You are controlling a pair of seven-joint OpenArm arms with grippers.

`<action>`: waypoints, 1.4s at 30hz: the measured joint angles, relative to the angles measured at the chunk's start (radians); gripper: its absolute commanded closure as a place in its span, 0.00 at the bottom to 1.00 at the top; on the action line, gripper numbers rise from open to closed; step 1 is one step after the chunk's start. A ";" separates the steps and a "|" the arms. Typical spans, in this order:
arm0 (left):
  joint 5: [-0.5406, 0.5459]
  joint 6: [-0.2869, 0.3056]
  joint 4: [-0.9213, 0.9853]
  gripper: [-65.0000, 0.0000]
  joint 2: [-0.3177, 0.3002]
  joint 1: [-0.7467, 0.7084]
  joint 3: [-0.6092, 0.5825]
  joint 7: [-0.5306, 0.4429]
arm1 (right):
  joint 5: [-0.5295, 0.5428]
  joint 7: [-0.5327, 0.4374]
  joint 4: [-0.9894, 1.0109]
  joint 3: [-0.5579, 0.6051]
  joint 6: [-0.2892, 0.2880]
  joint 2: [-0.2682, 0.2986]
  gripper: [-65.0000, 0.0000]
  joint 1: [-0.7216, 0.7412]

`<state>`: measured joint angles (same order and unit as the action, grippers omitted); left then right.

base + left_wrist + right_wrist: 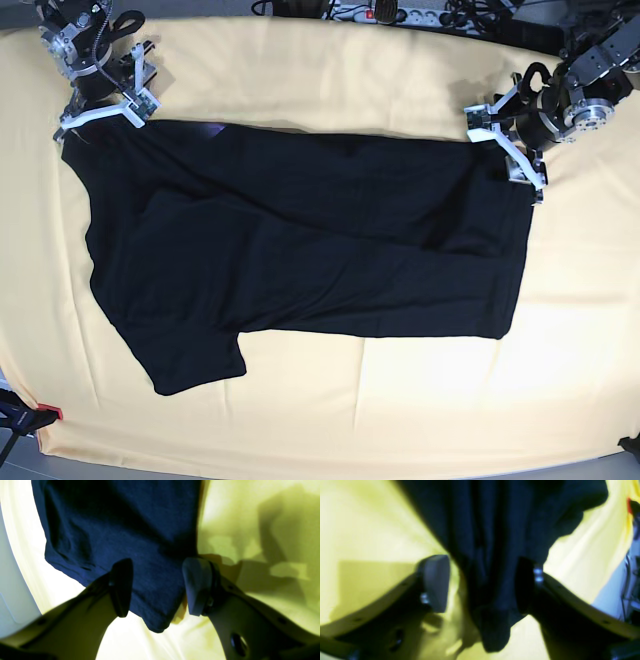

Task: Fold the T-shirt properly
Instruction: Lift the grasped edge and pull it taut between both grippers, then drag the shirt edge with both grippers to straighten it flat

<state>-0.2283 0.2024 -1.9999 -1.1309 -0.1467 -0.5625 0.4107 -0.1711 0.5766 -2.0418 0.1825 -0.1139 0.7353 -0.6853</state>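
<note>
Both end effectors spread over T-shirt [300,250] corners in wrist views; full folded shape only from base.

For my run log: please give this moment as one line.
T-shirt: folded lengthwise, flat | left gripper: open over corner | right gripper: open around corner

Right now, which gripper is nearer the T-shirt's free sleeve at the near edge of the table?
Right. The right gripper sits at the T-shirt's far corner on the same side as that sleeve; the left gripper is at the opposite end.
</note>
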 measured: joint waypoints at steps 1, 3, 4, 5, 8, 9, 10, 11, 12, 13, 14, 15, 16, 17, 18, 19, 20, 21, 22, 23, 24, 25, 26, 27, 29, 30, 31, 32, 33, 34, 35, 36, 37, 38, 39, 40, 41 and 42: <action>0.000 -0.022 0.005 0.47 0.001 0.000 0.000 -0.003 | -0.003 -0.006 0.020 0.000 0.003 0.000 0.52 0.011; -0.013 -0.083 0.008 0.47 0.001 -0.003 -0.002 0.000 | -0.003 -0.013 0.056 0.000 0.005 -0.001 0.54 0.041; -0.018 -0.109 0.010 0.47 0.001 -0.003 -0.002 0.005 | -0.001 -0.013 0.072 -0.001 0.003 -0.001 0.54 0.056; -0.023 -0.129 0.011 0.47 0.000 -0.003 -0.002 0.006 | -0.004 -0.013 0.082 -0.001 -0.006 -0.001 0.54 0.069; -0.023 -0.163 0.012 0.47 0.001 -0.003 -0.001 0.006 | -0.004 -0.011 0.094 -0.001 -0.013 -0.001 0.54 0.091; -0.022 -0.176 0.012 0.47 0.001 -0.003 -0.001 0.008 | -0.004 -0.009 0.095 -0.001 -0.014 -0.001 0.54 0.099; -0.023 -0.196 0.012 0.48 0.001 -0.003 -0.001 0.007 | -0.004 -0.007 0.097 -0.001 -0.013 -0.001 0.54 0.106; -0.023 -0.215 0.012 0.50 0.003 -0.002 -0.001 0.008 | -0.004 -0.003 0.098 -0.001 -0.013 -0.001 0.54 0.113; -0.042 -0.245 0.012 0.55 0.005 0.000 -0.001 0.008 | -0.004 0.002 0.098 -0.001 -0.014 -0.001 0.54 0.119; -0.064 -0.284 0.012 0.65 0.007 0.000 -0.001 0.006 | -0.004 0.004 0.098 -0.001 -0.013 -0.001 0.57 0.122; -0.073 -0.309 0.012 0.77 0.010 0.000 -0.001 0.008 | -0.004 0.003 0.098 -0.001 -0.009 -0.001 0.63 0.124; -0.069 -0.334 0.012 0.89 0.008 0.000 -0.001 0.008 | -0.002 0.003 0.098 -0.001 -0.010 -0.001 0.70 0.123; -0.069 -0.353 0.012 0.98 0.009 0.000 -0.001 0.008 | -0.001 0.003 0.098 -0.001 -0.010 -0.001 0.76 0.121; -0.068 -0.355 0.012 1.00 0.010 0.000 -0.001 0.009 | -0.001 0.005 0.098 0.000 -0.010 -0.001 0.79 0.121; -0.062 -0.354 0.012 1.00 0.009 0.000 -0.001 0.010 | -0.001 0.006 0.098 0.000 -0.010 -0.002 0.80 0.121; -0.059 -0.348 0.012 1.00 0.009 0.000 -0.001 0.014 | -0.001 0.007 0.098 0.000 -0.009 -0.002 0.79 0.121; -0.055 -0.319 0.012 0.95 0.009 0.001 -0.001 0.016 | -0.001 0.012 0.098 0.000 -0.009 -0.002 0.78 0.121; -0.047 -0.294 0.012 0.85 0.006 0.000 -0.001 0.026 | -0.001 0.015 0.098 0.000 -0.009 -0.002 0.77 0.121; -0.047 -0.271 0.012 0.72 0.005 0.000 -0.001 0.041 | -0.001 0.021 0.098 0.000 -0.009 -0.002 0.73 0.121; -0.072 -0.247 0.012 0.58 0.003 0.000 -0.002 0.069 | -0.001 0.028 0.098 0.000 -0.009 -0.002 0.67 0.121; -0.094 -0.234 0.012 0.45 -0.003 0.000 -0.002 0.091 | -0.003 0.034 0.098 0.000 -0.007 -0.001 0.60 0.121; -0.103 -0.219 0.012 0.37 -0.016 0.000 -0.002 0.096 | -0.005 0.038 0.098 0.000 -0.004 -0.001 0.54 0.121; -0.101 -0.219 0.012 0.34 -0.032 0.000 -0.002 0.096 | -0.005 0.041 0.098 0.000 -0.001 -0.001 0.49 0.121; -0.097 -0.206 0.012 0.34 -0.048 0.000 -0.002 0.107 | -0.004 0.042 0.098 0.000 -0.001 -0.001 0.46 0.121; -0.082 -0.126 0.012 0.34 -0.076 0.001 -0.001 0.122 | 0.015 0.044 0.098 0.000 0.002 -0.001 0.46 0.122; -0.045 -0.083 0.012 0.34 -0.088 0.001 -0.001 0.116 | 0.018 0.044 0.098 0.000 0.001 -0.001 0.46 0.123; -0.013 -0.032 0.015 0.34 -0.097 0.001 -0.001 0.106 | 0.018 0.044 0.098 0.000 0.001 -0.001 0.46 0.123; 0.006 0.014 0.023 0.34 -0.102 0.001 -0.001 0.093 | 0.018 0.044 0.098 0.000 0.002 -0.001 0.46 0.123; 0.018 0.048 0.035 0.34 -0.102 0.003 0.000 0.076 | 0.018 0.045 0.098 0.000 0.010 -0.001 0.46 0.123; 0.017 0.088 0.050 0.34 -0.102 0.010 0.002 0.047 | 0.018 0.044 0.098 0.000 0.010 -0.002 0.46 0.123; 0.021 0.105 0.067 0.34 -0.104 0.011 0.005 0.010 | 0.019 0.044 0.098 0.000 0.021 -0.002 0.46 0.122; 0.021 0.105 0.084 0.34 -0.104 0.012 0.007 -0.026 | 0.018 0.044 0.098 0.000 0.021 -0.002 0.46 0.123; 0.016 0.101 0.098 0.34 -0.101 0.012 0.008 -0.050 | 0.018 0.044 0.098 0.000 0.027 -0.002 0.46 0.122; -0.002 0.098 0.103 0.34 -0.100 0.012 0.008 -0.066 | 0.018 0.044 0.098 0.000 0.027 -0.002 0.46 0.123; -0.013 0.098 0.107 0.34 -0.095 0.012 0.008 -0.071 | 0.018 0.044 0.098 0.000 0.028 -0.002 0.46 0.122; -0.016 0.094 0.109 0.34 -0.089 0.013 0.008 -0.070 | 0.018 0.044 0.098 0.000 0.028 -0.002 0.46 0.122; -0.018 0.061 0.111 0.34 -0.085 0.013 0.008 -0.066 | 0.018 0.044 0.098 0.000 0.028 -0.002 0.47 0.123; -0.016 0.002 0.112 0.34 -0.082 0.012 0.007 -0.068 | 0.018 0.044 0.098 0.000 0.028 -0.002 0.47 0.122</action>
<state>-0.2443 0.2043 -1.8877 -1.2125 -0.1345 -0.5552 0.3428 -0.1528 0.6209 -1.9442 0.1822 -0.0860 0.7338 -0.5632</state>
